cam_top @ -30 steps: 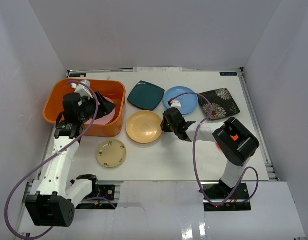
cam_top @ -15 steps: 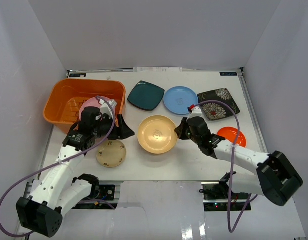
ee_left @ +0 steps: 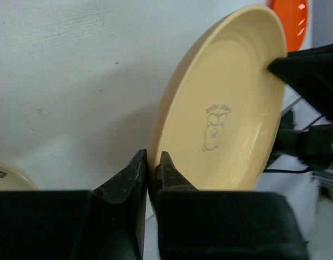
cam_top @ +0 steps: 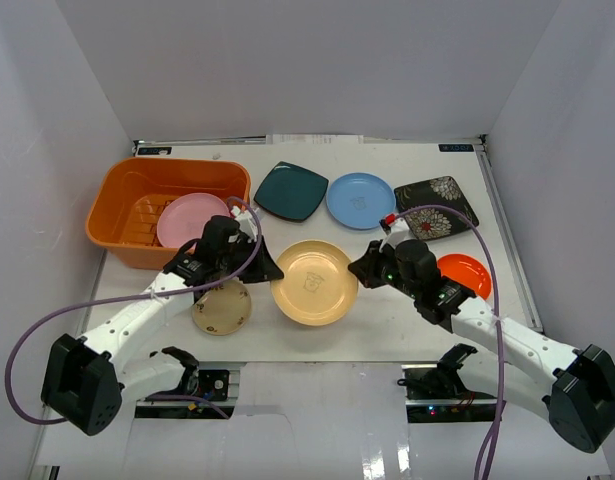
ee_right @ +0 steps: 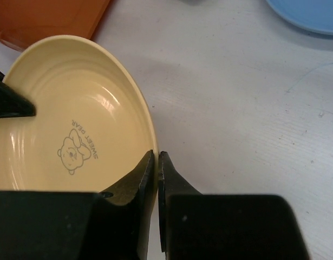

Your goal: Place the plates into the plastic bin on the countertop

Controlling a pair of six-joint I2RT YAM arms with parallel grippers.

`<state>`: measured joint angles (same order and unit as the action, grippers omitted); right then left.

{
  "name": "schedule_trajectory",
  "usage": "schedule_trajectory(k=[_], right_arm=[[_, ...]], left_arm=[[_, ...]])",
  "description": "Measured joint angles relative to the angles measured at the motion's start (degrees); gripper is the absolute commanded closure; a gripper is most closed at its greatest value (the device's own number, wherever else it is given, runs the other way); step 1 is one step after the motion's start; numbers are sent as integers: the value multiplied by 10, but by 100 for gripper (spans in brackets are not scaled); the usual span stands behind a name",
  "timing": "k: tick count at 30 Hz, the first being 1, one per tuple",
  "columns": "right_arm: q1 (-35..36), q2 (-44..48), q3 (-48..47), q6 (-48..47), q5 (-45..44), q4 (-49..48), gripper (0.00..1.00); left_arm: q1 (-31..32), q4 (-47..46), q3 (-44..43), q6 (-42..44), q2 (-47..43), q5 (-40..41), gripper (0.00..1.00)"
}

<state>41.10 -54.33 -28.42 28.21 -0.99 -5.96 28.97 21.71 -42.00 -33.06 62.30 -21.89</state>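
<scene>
The left pincer (cam_top: 267,268) and the right pincer (cam_top: 359,270) both grip the round tan plate (cam_top: 313,283), which has a small bear printed in its middle. The left one is clamped on its left rim and the right one on the opposite rim. In each wrist view the rim sits pinched between two dark fingers with almost no gap. From the left wrist the plate looks tilted and seems raised off the white counter (cam_top: 367,325), near the front edge between the two arms. The orange rectangular plastic bin (cam_top: 122,190) stands at the back left corner of the counter, with a round pink plate (cam_top: 187,220) lying on its ribbed floor. A small round speckled beige plate (cam_top: 222,308) lies on the counter just left of the held plate, below the left arm. Along the back lie a square dark teal plate (cam_top: 291,191), a round light blue plate (cam_top: 360,200) and a square black floral plate (cam_top: 437,205). A round orange plate (cam_top: 467,272) lies beside the right arm, partly hidden by it.
</scene>
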Motion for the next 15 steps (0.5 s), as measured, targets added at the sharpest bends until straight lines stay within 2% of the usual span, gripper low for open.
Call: schedule_trajectory(k=[2, 3, 5, 6, 9, 13, 15], right_arm=[[0, 0, 0, -4, 2, 3, 87], [-2, 0, 0, -3, 5, 2, 78], [-2, 0, 0, -3, 8, 3, 66], [-3, 0, 0, -5, 10, 3, 51], [-6, -3, -9, -14, 11, 11, 30], [-24, 0, -47, -34, -18, 39, 28], [-43, 6, -76, -41, -41, 45, 31]], left_arm=[[10, -1, 0, 5, 12, 17, 97], [13, 0, 0, 6, 18, 25, 100], [15, -1, 0, 3, 19, 35, 100], [15, -1, -2, 2, 18, 40, 100], [15, -1, -27, -4, 22, 58, 100], [7, -9, -96, -5, 39, 96, 100], [-16, -17, -130, -9, 47, 90, 100]])
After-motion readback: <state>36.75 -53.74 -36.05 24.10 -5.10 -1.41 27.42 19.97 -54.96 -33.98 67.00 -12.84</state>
